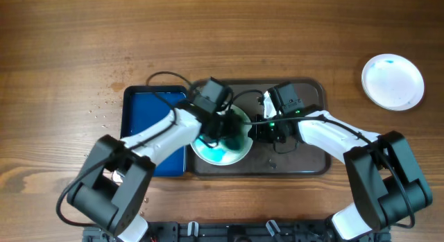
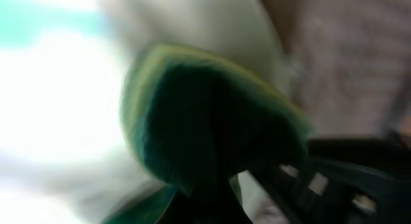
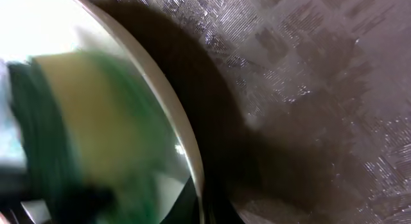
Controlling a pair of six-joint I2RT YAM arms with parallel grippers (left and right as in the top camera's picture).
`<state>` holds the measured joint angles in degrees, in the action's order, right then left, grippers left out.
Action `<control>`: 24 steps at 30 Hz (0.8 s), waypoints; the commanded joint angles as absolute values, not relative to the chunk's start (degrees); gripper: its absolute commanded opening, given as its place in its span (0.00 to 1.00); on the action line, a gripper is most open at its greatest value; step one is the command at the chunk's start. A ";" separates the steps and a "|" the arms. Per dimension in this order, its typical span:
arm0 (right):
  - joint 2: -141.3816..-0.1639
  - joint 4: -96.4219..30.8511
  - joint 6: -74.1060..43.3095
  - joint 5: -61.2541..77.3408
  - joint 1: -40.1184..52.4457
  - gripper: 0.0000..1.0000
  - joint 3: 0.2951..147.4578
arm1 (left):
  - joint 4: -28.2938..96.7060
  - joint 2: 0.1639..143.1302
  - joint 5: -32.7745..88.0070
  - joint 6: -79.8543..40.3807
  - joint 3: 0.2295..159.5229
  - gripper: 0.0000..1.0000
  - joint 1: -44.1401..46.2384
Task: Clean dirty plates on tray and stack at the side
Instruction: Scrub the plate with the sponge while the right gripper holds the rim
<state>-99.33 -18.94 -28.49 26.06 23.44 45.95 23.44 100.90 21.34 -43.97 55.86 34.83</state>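
Your dark tray [image 1: 305, 159] sits mid-counter toward the near edge, with the smeared plate [image 1: 218, 155] on its left half. A clean plate [image 1: 393, 81] lies near the right edge. Your left gripper [image 1: 223, 127] clamps the green sponge [image 2: 212, 115] against the smeared plate. Your right gripper [image 1: 262, 124] is at the smeared plate's rim, and it is shut.

Wooden table [image 1: 222, 34], blue basin [image 1: 142, 107] left of centre, water droplets [image 1: 111, 84] scattered near its left edge
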 commanded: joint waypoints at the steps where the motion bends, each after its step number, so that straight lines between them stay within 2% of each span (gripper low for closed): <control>1: -102.76 -21.32 -28.64 19.73 23.73 0.04 43.48 | 21.17 103.88 25.89 -50.48 55.55 0.04 35.22; 7: -102.76 -22.61 -28.64 19.75 23.73 0.04 43.48 | 22.06 109.34 20.95 -51.42 55.55 0.04 28.77; 17: -102.76 -23.40 -28.67 19.73 23.73 0.04 43.48 | 28.05 109.73 7.22 -48.16 55.55 0.04 14.46; 24: -102.76 -23.44 -28.67 19.29 23.73 0.04 43.48 | 39.77 109.73 3.14 -46.54 55.55 0.04 14.09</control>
<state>-99.44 -20.56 -28.49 25.91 23.94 46.57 32.82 106.26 24.97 -47.00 58.81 16.75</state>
